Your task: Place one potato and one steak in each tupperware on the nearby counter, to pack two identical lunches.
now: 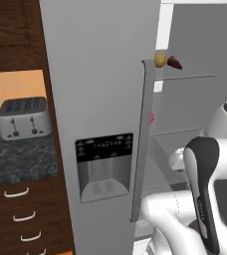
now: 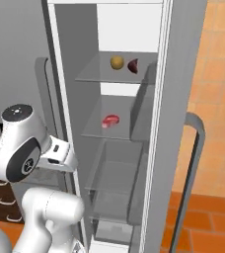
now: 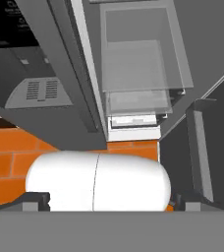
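Observation:
On the fridge's top glass shelf a yellow potato [image 1: 159,60] [image 2: 116,62] lies next to a dark red steak [image 1: 174,62] [image 2: 133,65]. One shelf down rests a pink steak [image 2: 110,120]. My gripper [image 3: 111,199] is open and empty, its dark fingertips [image 3: 35,200] standing wide apart. It hangs low in front of the open fridge, facing down at the bottom drawers, well below the food. The dark speckled counter [image 1: 16,154] runs left of the fridge. The tupperware is out of view.
A silver toaster [image 1: 24,117] stands on the counter. The closed grey fridge door with its dispenser [image 1: 104,167] and long handle [image 1: 141,144] is on the left, and the open right door [image 2: 183,123] swings outward. Clear drawers [image 3: 138,64] sit above the orange tile floor [image 3: 15,157].

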